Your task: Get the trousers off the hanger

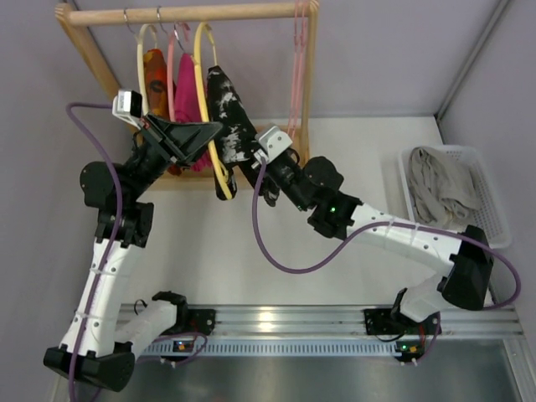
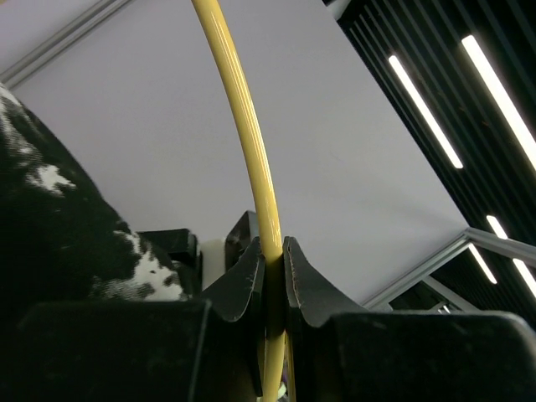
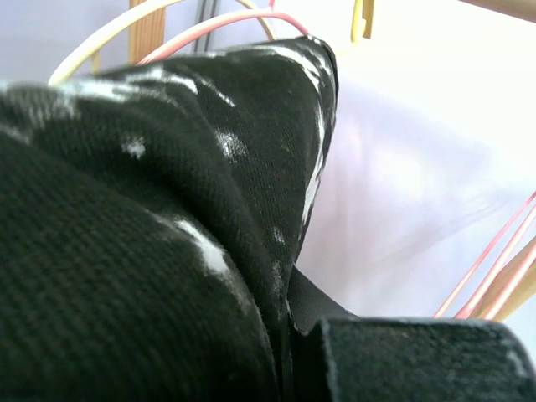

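The left gripper (image 2: pixel 272 251) is pinching the hanger (image 2: pixel 243 126), its jaws clenched tight on the thin yellow bar partway down the loop. The hanger is hanging under the wooden rail (image 1: pixel 251 12), just right of a pink hanger (image 1: pixel 171 59) and a cream hanger (image 1: pixel 142 50). The trousers (image 1: pixel 228 113) are draped on the yellow hanger, trailing down its right side. The right gripper (image 3: pixel 293 335) is gripping a fold of the trousers, the cloth bunching between its jaws.
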`<state>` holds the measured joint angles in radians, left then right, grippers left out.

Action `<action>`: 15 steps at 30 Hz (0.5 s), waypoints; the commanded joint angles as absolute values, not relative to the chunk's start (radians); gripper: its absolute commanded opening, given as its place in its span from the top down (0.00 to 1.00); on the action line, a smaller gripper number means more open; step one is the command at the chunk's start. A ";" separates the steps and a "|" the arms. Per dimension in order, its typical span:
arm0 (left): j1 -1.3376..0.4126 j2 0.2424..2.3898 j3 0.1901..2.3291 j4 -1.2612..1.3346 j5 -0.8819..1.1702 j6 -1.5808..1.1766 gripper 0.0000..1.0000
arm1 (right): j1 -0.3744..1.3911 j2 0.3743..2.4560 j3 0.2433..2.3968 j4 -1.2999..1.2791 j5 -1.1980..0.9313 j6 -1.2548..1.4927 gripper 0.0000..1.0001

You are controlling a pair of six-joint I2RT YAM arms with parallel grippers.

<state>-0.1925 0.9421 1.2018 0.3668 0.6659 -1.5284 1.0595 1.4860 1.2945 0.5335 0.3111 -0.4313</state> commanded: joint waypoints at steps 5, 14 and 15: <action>-0.187 0.884 1.086 0.430 0.650 -1.336 1.00 | 1.052 1.336 1.428 0.473 0.258 -0.315 1.00; -0.187 0.851 0.990 0.307 0.643 -1.241 1.00 | 1.054 1.287 1.500 0.428 0.296 -0.302 1.00; -0.187 0.848 0.977 0.293 0.638 -1.229 1.00 | 1.052 1.285 1.511 0.425 0.302 -0.304 1.00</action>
<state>-0.1967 0.8673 1.0096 0.3336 0.6678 -1.3495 1.0592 1.4200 1.3590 0.2050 0.2871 -0.3431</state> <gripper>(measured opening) 0.134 0.118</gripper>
